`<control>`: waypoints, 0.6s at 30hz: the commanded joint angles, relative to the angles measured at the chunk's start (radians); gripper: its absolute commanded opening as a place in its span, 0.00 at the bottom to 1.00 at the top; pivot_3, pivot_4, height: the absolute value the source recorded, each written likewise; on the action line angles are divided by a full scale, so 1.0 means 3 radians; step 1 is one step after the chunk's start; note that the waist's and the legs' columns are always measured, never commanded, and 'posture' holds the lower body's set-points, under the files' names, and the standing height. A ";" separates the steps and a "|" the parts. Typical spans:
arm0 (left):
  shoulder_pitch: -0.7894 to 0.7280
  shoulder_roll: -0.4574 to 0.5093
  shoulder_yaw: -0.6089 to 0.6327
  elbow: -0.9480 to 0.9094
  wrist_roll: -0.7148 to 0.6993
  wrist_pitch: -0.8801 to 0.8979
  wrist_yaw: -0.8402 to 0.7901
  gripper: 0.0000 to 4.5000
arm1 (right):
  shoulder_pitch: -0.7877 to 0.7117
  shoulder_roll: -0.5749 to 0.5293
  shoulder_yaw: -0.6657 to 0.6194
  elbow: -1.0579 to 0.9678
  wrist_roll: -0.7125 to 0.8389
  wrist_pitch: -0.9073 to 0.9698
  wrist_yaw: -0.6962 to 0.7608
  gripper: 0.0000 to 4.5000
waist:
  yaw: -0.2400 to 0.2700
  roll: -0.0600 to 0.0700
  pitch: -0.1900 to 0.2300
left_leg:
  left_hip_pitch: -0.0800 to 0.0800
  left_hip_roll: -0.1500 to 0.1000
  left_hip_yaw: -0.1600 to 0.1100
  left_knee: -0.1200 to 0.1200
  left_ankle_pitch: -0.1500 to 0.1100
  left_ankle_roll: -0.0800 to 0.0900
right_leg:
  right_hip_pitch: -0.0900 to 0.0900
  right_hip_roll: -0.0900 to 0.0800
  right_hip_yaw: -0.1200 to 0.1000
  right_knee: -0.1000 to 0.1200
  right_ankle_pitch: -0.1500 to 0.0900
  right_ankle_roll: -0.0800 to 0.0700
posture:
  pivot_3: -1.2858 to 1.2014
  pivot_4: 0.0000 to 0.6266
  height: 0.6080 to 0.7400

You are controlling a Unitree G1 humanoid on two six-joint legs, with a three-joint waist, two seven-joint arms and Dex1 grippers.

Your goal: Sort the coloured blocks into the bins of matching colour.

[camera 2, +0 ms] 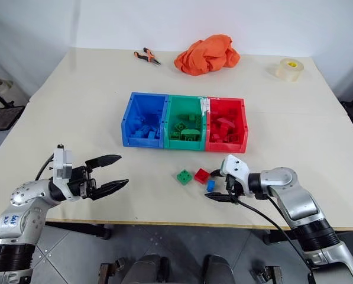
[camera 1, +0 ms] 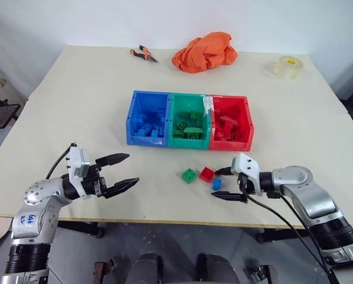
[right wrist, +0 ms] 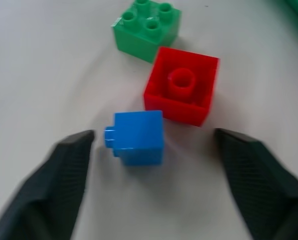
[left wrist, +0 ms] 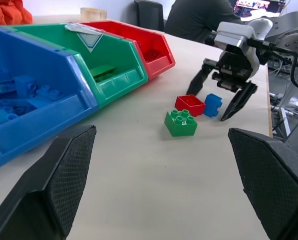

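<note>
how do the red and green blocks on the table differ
The green block sits studs up; the red block lies flipped, its hollow underside with a centre tube facing up. The red block lies nearer the blue block between the right gripper fingers; the green block lies beyond it. Both are square bricks of similar size, loose on the table.
</note>
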 commanded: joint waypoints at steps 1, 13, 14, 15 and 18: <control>0.0034 0.0005 0.0070 -0.0154 -0.0081 0.0007 0.0056 1.00 | -0.0011 0.0004 -0.0058 -0.0028 0.0012 -0.0066 0.0004 0.57 | -0.0001 0.0000 0.0000 | 0.0000 0.0000 0.0001 0.0000 0.0000 0.0000 | 0.0000 0.0000 0.0000 0.0000 0.0000 0.0000 | 0.52 0.24 1.00; -0.0117 -0.0003 -0.0001 -0.0067 -0.0066 0.0018 0.0051 1.00 | -0.0059 -0.0114 -0.0459 -0.0301 0.0243 0.0104 -0.0046 0.20 | -0.0003 0.0000 0.0000 | 0.0000 0.0000 0.0001 0.0000 0.0000 0.0000 | -0.0001 0.0000 0.0000 0.0000 0.0000 0.0000 | 0.52 0.24 1.00; -0.0124 0.0001 -0.0002 -0.0055 -0.0065 0.0015 0.0041 1.00 | -0.0131 -0.0108 -0.0482 -0.0297 0.0257 0.0146 -0.0069 0.20 | -0.0007 0.0000 0.0000 | 0.0000 0.0000 0.0001 0.0000 0.0000 0.0000 | -0.0001 0.0000 0.0000 0.0000 0.0000 0.0000 | 0.52 0.24 1.00; -0.0132 0.0006 -0.0002 -0.0040 -0.0063 0.0012 0.0030 1.00 | -0.0218 -0.0105 -0.0466 -0.0274 0.0253 0.0220 -0.0085 0.20 | -0.0012 0.0000 0.0000 | 0.0000 0.0000 0.0001 0.0000 0.0000 0.0000 | -0.0001 0.0000 0.0000 0.0000 0.0000 0.0000 | 0.52 0.24 1.00; -0.0176 0.0031 -0.0008 0.0037 -0.0042 -0.0011 -0.0026 1.00 | -0.0486 0.0040 -0.0451 -0.0152 0.0274 0.0252 -0.0160 0.20 | -0.0044 0.0000 0.0000 | 0.0000 0.0003 0.0001 0.0000 0.0000 -0.0001 | -0.0001 0.0001 0.0000 0.0000 0.0000 -0.0001 | 0.52 0.24 1.00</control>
